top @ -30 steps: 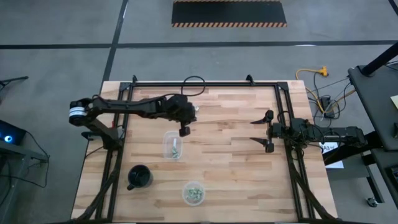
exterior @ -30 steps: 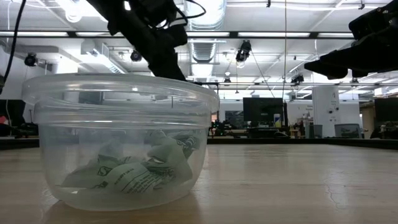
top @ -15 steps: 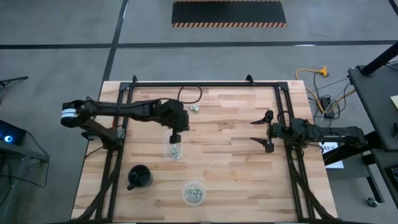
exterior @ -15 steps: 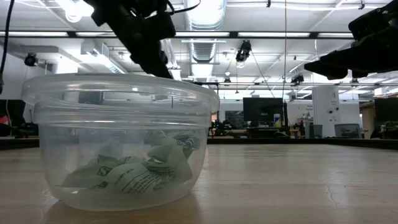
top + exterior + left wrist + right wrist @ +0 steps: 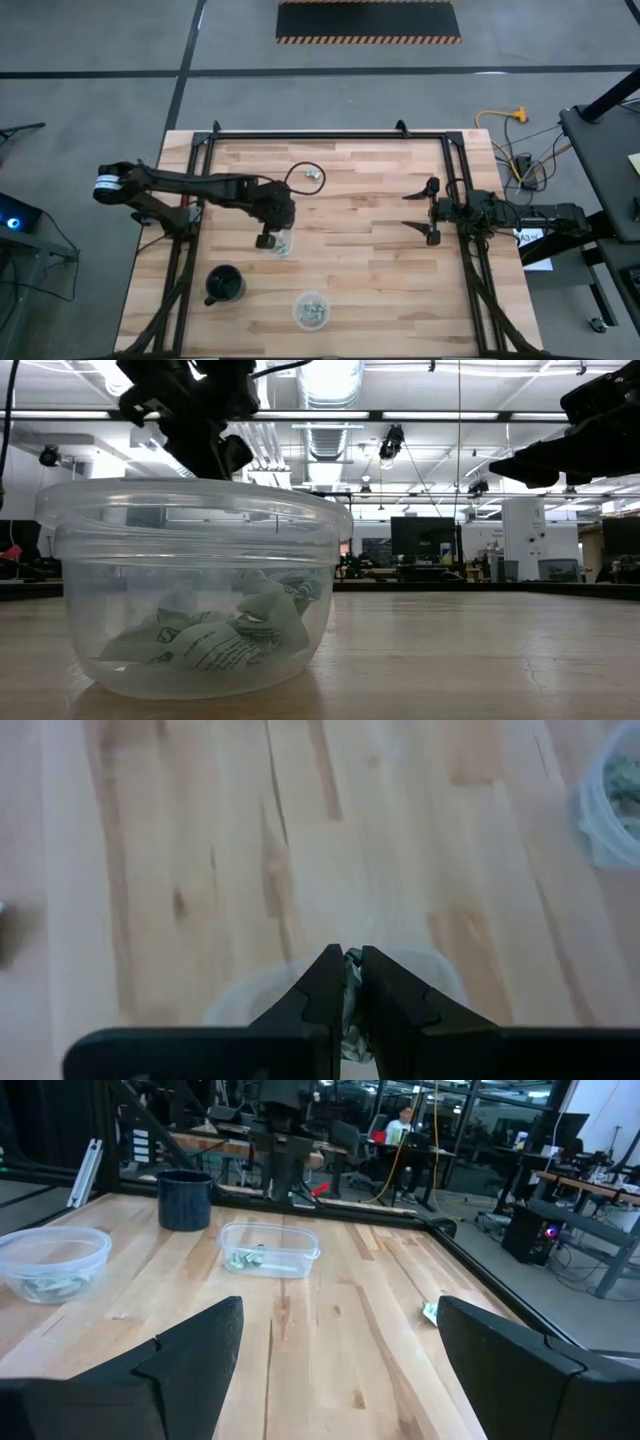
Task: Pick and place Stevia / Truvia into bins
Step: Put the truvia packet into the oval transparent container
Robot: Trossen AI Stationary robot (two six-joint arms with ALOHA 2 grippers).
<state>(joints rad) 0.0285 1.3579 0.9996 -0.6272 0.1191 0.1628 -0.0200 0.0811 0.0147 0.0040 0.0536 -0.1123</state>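
Observation:
My left gripper hovers over the squarish clear bin, shut on a pale green Stevia packet. That bin's rim shows on either side of the fingers in the left wrist view, and it holds packets. The round clear bin stands near the table's near edge, its bottom covered with packets. One loose packet lies flat on the far part of the table. My right gripper waits open at the right side. My left gripper pinches a Stevia packet between its two fingers, coming from above and pointing down. The packet is lifted clear, above the squarish bin. Which part of the packet is held is hidden between the fingers.
A black mug stands near the table's near left corner, beside the round bin. A black metal frame runs along the table's far and side edges. Bare wood lies between the bins and the right gripper.
My left gripper has moved from the far middle of the table toward the near edge and a little left, ending above the squarish bin. The loose packet on the far part of the table has stayed where it was. The right arm has kept still.

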